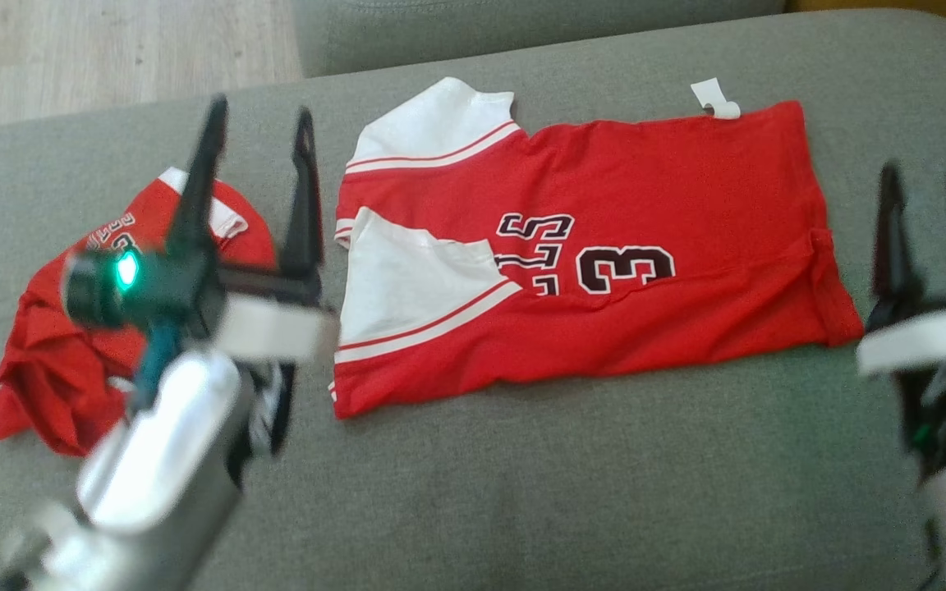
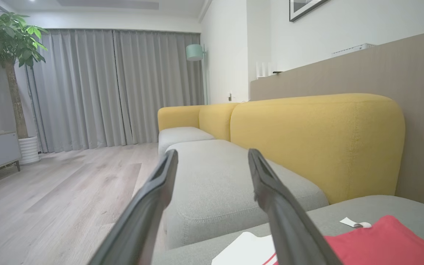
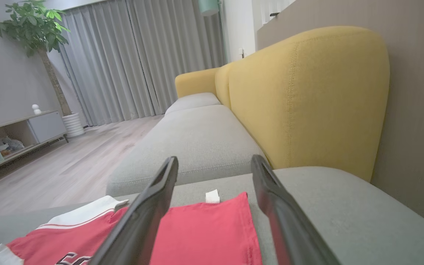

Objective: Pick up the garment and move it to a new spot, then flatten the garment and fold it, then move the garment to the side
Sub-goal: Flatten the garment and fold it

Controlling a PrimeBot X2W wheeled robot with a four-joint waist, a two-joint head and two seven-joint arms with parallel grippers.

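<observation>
Both pairs of jaws stand released, fingers spread with nothing between them: the left gripper (image 1: 261, 115) and the right gripper (image 1: 925, 172) hover over the grey sofa seat (image 1: 522, 492). That seat carries the cloth. The folded jersey (image 1: 604, 246) lies flat on it between the two pairs of jaws, its sleeve end just beside the left jaws' inner finger and its hem end near the right jaws. A crumpled red garment (image 1: 54, 361) sits on the left jaws' outer side, partly hidden behind that wrist. Far beyond the right jaws a low cabinet (image 3: 46, 125) has an open compartment holding pale clutter too small to tell. The jersey is red with white sleeves edged in red stripes, only the nearer sleeve laid across the front. Dark outlined numerals show at its middle, partly covered by the nearer sleeve. A white tag (image 1: 715, 98) sticks out from its far edge, and the hem corner puckers slightly.
</observation>
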